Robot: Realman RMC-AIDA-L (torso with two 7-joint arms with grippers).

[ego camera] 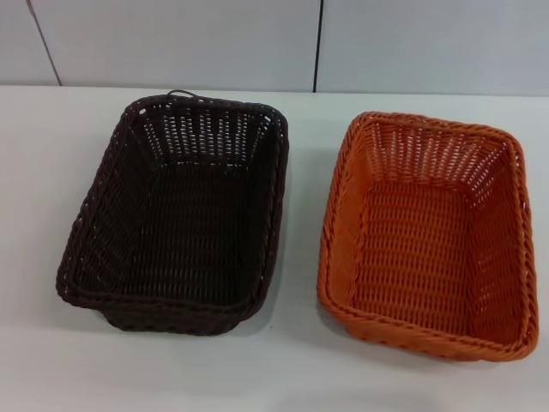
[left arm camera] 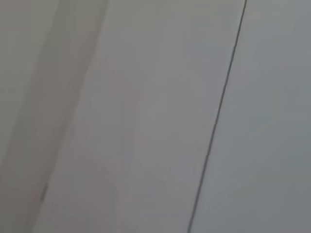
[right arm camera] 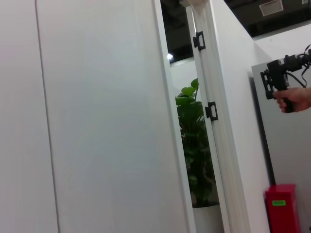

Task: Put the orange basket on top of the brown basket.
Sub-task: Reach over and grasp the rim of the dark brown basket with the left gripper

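The orange basket (ego camera: pixel 429 232) sits upright and empty on the white table (ego camera: pixel 300 369), on the right in the head view. The brown basket (ego camera: pixel 180 215) sits upright and empty on the left, beside it with a narrow gap between them. Neither of my grippers shows in any view. The left wrist view shows only a pale wall panel. The right wrist view shows white partition panels away from the table.
A white panelled wall (ego camera: pixel 171 39) runs behind the table's far edge. The right wrist view shows a green plant (right arm camera: pixel 192 141), a red box (right arm camera: pixel 282 208) and a person's hand holding a black device (right arm camera: pixel 286 87) far off.
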